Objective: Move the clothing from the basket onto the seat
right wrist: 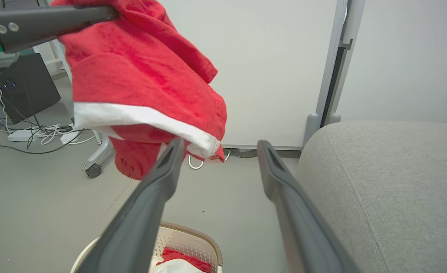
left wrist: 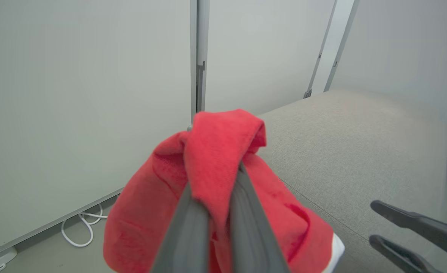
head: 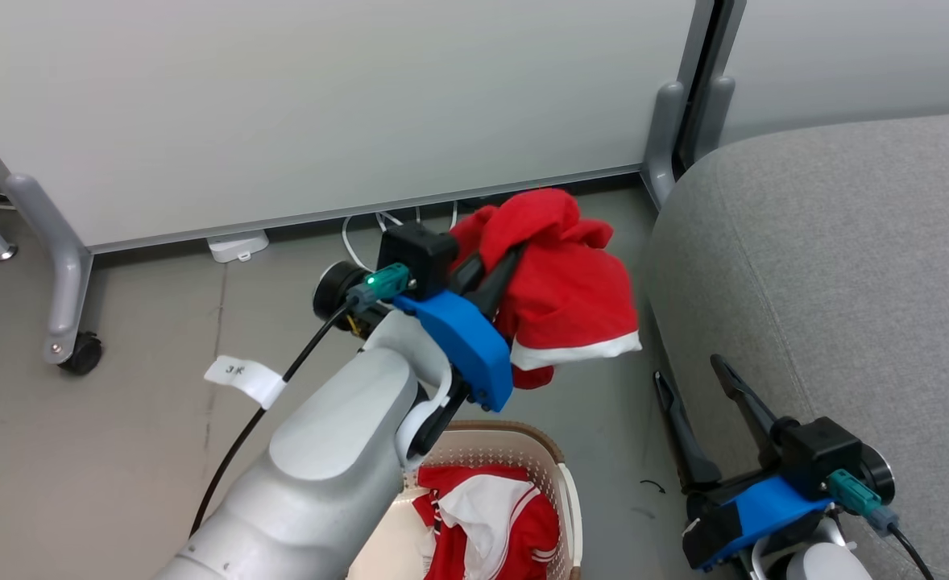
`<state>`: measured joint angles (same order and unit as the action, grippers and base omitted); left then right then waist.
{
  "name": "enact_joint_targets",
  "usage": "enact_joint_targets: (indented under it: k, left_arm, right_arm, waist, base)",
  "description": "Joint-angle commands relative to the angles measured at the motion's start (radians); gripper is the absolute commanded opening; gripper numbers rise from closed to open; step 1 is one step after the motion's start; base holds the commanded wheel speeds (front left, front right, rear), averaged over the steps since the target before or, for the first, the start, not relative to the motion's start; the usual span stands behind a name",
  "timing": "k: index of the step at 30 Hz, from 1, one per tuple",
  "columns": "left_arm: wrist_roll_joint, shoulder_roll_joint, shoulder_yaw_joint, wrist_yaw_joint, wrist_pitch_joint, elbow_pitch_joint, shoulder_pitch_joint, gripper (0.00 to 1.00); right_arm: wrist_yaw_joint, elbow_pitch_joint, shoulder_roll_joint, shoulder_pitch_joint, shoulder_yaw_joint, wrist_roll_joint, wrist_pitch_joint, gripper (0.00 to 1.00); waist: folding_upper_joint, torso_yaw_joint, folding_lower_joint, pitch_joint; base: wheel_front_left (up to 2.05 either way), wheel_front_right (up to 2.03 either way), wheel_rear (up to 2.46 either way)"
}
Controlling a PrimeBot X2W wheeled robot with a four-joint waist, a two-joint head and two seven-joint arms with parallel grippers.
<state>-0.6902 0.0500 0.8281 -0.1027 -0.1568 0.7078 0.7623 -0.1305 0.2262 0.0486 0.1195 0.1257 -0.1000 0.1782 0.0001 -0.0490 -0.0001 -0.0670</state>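
My left gripper is shut on a red garment with white trim, which hangs bunched in the air above the floor, left of the grey seat. In the left wrist view the cloth drapes over both closed fingers. Below it stands the cream basket with a second red-and-white garment inside. My right gripper is open and empty, low beside the seat's front edge. From the right wrist view the hanging garment is up and left of the open right gripper, with the basket beneath.
Pale partition panels on wheeled feet stand behind. White cables and a power strip lie at their base. A black box with more cables sits far left.
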Motion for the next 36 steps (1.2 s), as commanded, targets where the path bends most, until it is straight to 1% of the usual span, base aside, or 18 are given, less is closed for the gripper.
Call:
enact_joint_targets:
  k: [1,5,13,22,29,36]
  left_arm:
    - [-0.014,0.001,0.013,0.006,0.001,-0.009,0.023,0.0]
    - [-0.051,0.001,0.046,0.022,0.001,-0.015,0.053,0.0]
    - [-0.095,0.001,0.099,0.038,-0.012,-0.006,0.08,0.0]
    - [-0.135,0.001,0.155,0.051,-0.03,0.008,0.099,0.0]
    - [-0.167,0.001,0.201,0.058,-0.036,0.005,0.111,0.0]
    - [-0.199,0.001,0.242,0.065,-0.045,-0.008,0.126,0.0]
  right_arm:
    - [0.0,-0.006,0.003,-0.012,0.001,0.003,-0.003,1.0]
    - [0.0,-0.007,0.003,-0.014,0.008,0.004,-0.008,1.0]
    - [0.0,-0.008,0.003,-0.011,0.011,0.006,-0.007,1.0]
    - [0.0,0.008,0.003,0.043,0.05,0.041,-0.016,1.0]
    - [0.0,0.062,0.003,0.12,0.062,0.056,-0.022,1.0]
    - [0.0,0.162,0.003,0.213,0.105,0.062,-0.037,1.0]
  waist:
    - [-0.0001,0.0,0.0001,0.001]
    - [-0.0001,-0.004,0.0001,0.009]
    - [-0.0001,-0.009,0.0001,0.007]
    - [-0.0001,-0.005,0.0001,-0.007]
    - [-0.0001,0.001,0.0001,-0.018]
    - [-0.0001,0.008,0.0001,-0.025]
  base:
    - [0.0,0.0,0.0]
    - [0.0,0.0,0.0]
    - [0.0,0.0,0.0]
    - [0.0,0.0,0.0]
    - [0.0,0.0,0.0]
    - [0.0,0.0,0.0]
